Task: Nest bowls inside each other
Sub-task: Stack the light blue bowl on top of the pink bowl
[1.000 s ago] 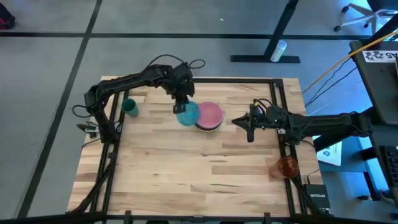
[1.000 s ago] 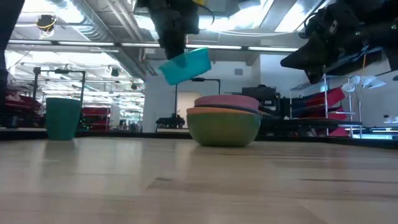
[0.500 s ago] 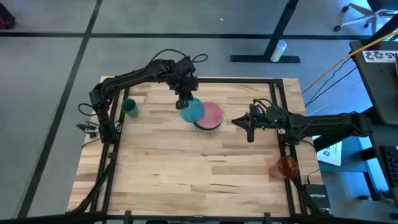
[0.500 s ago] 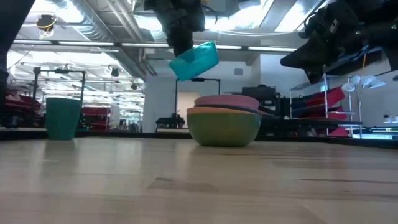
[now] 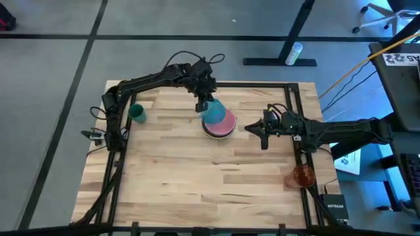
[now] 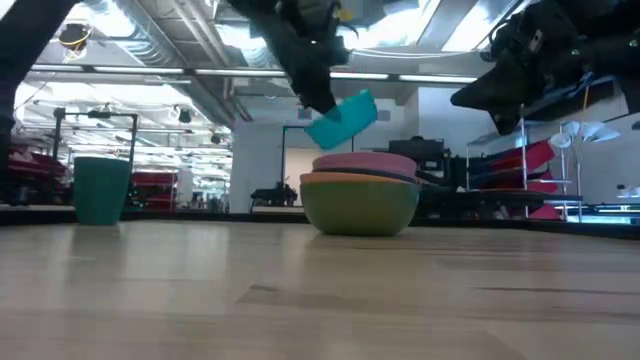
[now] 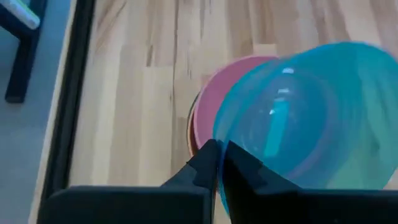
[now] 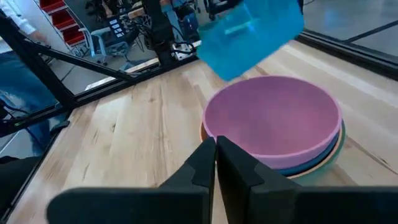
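A green cup (image 5: 136, 113) is standing near the table's (image 5: 197, 177) left edge. The left gripper (image 5: 202, 103) is pinching the rim of the bright blue bowl (image 5: 212, 113), holding it tilted in the air just above the stack's (image 6: 360, 196) left side, not touching it. In that stack, the pink bowl (image 8: 273, 121) is sitting on top. The right gripper (image 5: 261, 137) is hanging just right of the stack, fingers pressed together. An orange-red cup (image 5: 300, 176) is standing at the right edge.
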